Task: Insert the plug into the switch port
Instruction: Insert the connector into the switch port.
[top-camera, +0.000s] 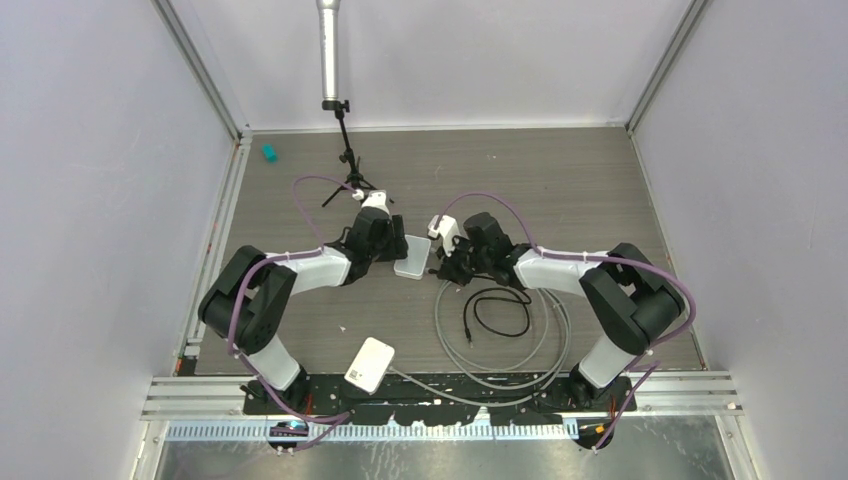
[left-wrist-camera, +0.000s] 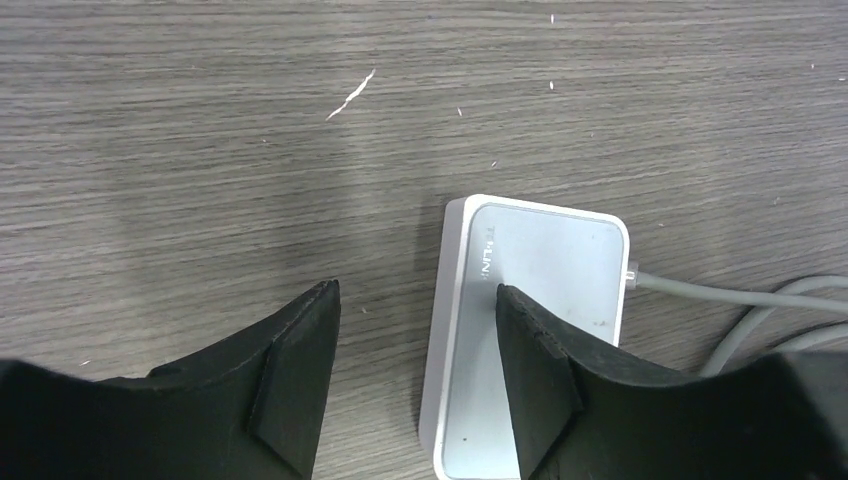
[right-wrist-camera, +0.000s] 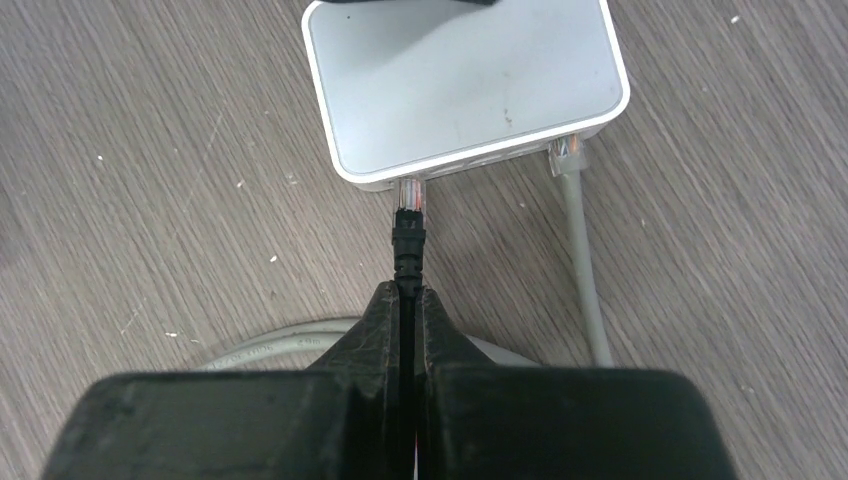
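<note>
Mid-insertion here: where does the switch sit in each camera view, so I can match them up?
Top external: switch mid-frame, slightly left of centre.
Left wrist: switch lower centre, one finger of the left claw over it.
Right wrist: switch top centre, black plug at its near edge, held in the shut right claw.
Shared landmark: grey cable leaving the switch, in all three views.

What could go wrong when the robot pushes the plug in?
The left claw is open, not squeezing the switch, so a push might slide the switch away. The right claw pinches the black cable behind the plug, so the plug could bend sideways and not go in.
</note>
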